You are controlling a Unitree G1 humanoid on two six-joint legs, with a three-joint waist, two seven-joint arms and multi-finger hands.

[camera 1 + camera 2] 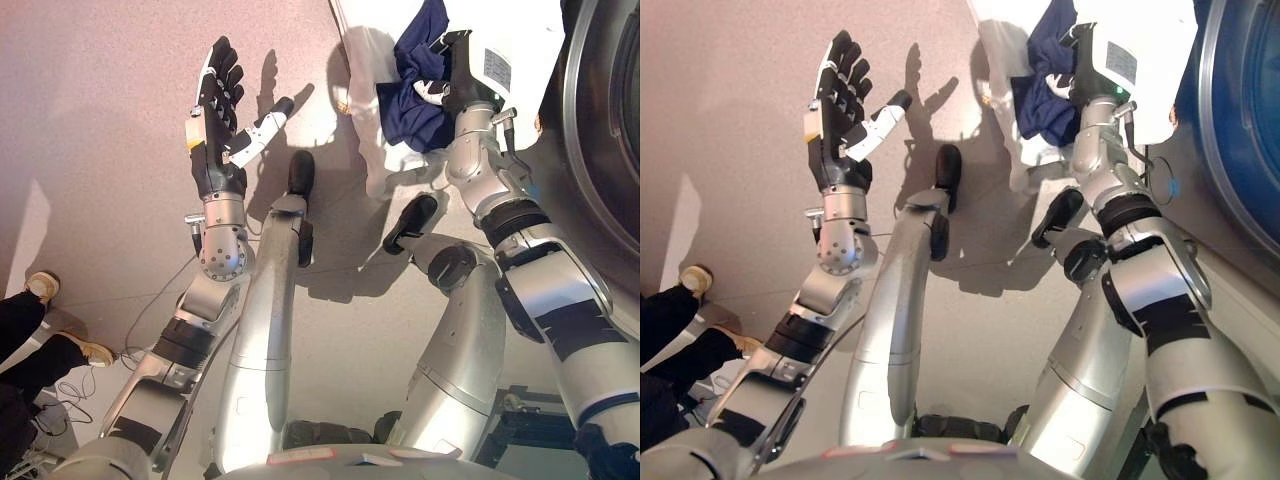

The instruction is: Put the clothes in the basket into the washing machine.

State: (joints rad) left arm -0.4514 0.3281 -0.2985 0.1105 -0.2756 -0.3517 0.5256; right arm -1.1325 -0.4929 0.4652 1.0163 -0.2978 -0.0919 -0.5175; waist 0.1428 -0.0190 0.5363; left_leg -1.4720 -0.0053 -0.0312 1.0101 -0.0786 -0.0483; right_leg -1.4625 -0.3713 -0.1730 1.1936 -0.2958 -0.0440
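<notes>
My right hand (447, 93) is at the top of the view, its fingers curled into a navy blue garment (412, 108) that it holds over the white basket (362, 70). The garment bunches round the hand and hides part of the fingers. The washing machine (590, 140) stands close on the right, with a round metal rim and a blue inside (1245, 110). My left hand (220, 110) is raised over the floor at the upper left, fingers straight and spread, holding nothing.
The floor is pinkish grey. A person's dark-trousered legs and tan shoes (42, 287) show at the lower left edge, next to thin cables on the floor.
</notes>
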